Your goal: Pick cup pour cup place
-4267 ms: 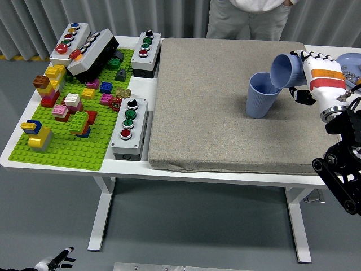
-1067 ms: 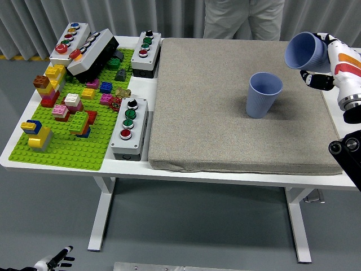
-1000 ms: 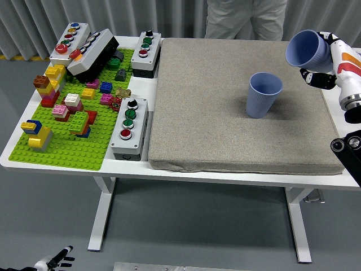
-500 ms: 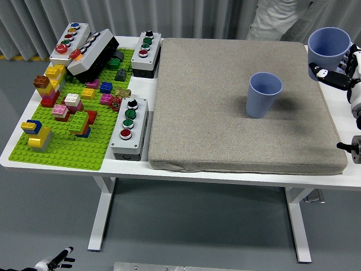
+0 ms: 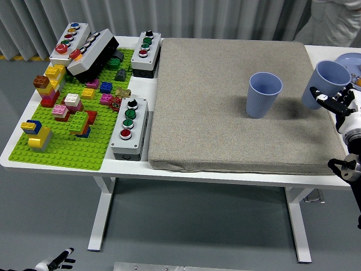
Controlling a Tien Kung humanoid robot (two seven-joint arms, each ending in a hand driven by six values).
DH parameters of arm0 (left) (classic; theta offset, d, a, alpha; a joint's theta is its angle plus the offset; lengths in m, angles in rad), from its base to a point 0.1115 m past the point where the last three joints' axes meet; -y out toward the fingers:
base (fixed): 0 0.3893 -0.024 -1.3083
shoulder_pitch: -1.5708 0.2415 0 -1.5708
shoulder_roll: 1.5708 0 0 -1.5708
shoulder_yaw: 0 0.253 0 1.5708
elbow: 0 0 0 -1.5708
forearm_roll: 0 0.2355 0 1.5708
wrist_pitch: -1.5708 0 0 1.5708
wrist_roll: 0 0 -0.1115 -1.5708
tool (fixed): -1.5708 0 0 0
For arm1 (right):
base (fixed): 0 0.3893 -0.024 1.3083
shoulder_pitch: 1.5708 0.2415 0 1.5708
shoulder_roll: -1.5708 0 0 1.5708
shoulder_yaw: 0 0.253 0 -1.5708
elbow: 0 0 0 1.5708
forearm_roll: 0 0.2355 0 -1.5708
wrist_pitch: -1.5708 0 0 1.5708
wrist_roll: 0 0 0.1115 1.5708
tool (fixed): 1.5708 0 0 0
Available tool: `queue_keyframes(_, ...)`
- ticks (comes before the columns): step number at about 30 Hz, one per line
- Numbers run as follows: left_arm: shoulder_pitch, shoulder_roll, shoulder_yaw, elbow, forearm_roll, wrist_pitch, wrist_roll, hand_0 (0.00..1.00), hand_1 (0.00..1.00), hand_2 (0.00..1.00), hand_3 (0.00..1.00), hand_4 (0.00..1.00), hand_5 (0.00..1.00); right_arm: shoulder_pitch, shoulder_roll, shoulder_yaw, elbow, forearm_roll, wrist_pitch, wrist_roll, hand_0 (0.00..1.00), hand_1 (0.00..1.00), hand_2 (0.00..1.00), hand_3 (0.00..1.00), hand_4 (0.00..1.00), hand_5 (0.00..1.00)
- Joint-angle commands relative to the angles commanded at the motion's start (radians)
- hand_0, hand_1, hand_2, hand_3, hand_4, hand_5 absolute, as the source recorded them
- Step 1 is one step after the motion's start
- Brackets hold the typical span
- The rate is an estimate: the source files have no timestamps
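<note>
One blue-grey cup (image 5: 264, 95) stands upright on the grey mat (image 5: 225, 130), right of its middle. A second cup (image 5: 326, 83) of the same colour is upright at the mat's right edge, low over it or resting on it; I cannot tell which. My right hand (image 5: 334, 98) is shut on this second cup from its right side, dark fingers wrapped around its lower wall. My left hand (image 5: 56, 262) hangs far below the table at the bottom left corner, very small in the picture.
A green baseplate (image 5: 73, 152) with several toy bricks fills the table's left part, with button boxes (image 5: 128, 129) beside and behind it. A pale blue plate (image 5: 351, 60) lies at the far right edge. A person (image 5: 338, 20) stands at the top right.
My right hand has turned the held cup upright from its tilt over the standing cup, carried it right and lowered it to the mat's right edge. The person has shifted right.
</note>
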Motion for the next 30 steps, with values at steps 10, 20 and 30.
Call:
queue_keyframes(10,-0.004,0.000,0.001,0.000,-0.001,0.000,-0.001,0.864,0.829,0.841,0.756,0.630,0.984,0.009,0.005,-0.069,-0.034,0.004,-0.006,0.037,0.777,0.588,0.514,0.549,0.605,0.002)
queue_keyframes(20,-0.006,0.000,0.003,0.000,-0.006,0.000,-0.001,0.864,0.829,0.841,0.756,0.628,0.983,0.025,0.012,-0.167,-0.085,-0.002,-0.024,0.154,0.779,0.596,0.517,0.550,0.605,0.002)
queue_keyframes(30,-0.007,0.001,0.005,0.000,-0.007,0.000,-0.002,0.864,0.829,0.841,0.756,0.629,0.985,0.024,0.012,-0.178,-0.093,0.009,-0.013,0.161,0.805,0.641,0.531,0.554,0.607,0.002)
